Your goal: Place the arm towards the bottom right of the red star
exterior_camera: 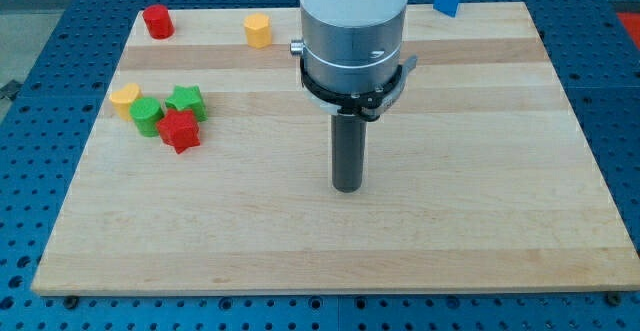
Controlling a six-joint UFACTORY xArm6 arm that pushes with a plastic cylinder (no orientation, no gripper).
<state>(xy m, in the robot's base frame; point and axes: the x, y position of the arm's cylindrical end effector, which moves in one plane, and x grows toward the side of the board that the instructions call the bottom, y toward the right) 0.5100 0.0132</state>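
Board (480, 221): red star (179, 131) left of my tip (347, 188)

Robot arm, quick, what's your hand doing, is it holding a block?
No hand: my tip is a bare dark rod holding nothing, touching no block, well to the view's right of and slightly lower than the red star-shaped block.

Green star (186, 100) (beside yellow heart (124, 96))

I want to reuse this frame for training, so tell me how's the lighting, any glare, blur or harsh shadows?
Camera view: even, soft lighting; my tip casts only a faint shadow on the wooden board; mild sheen on the arm's metal collar; the red star and the neighbouring blocks look sharp; no obvious blur or distortion.
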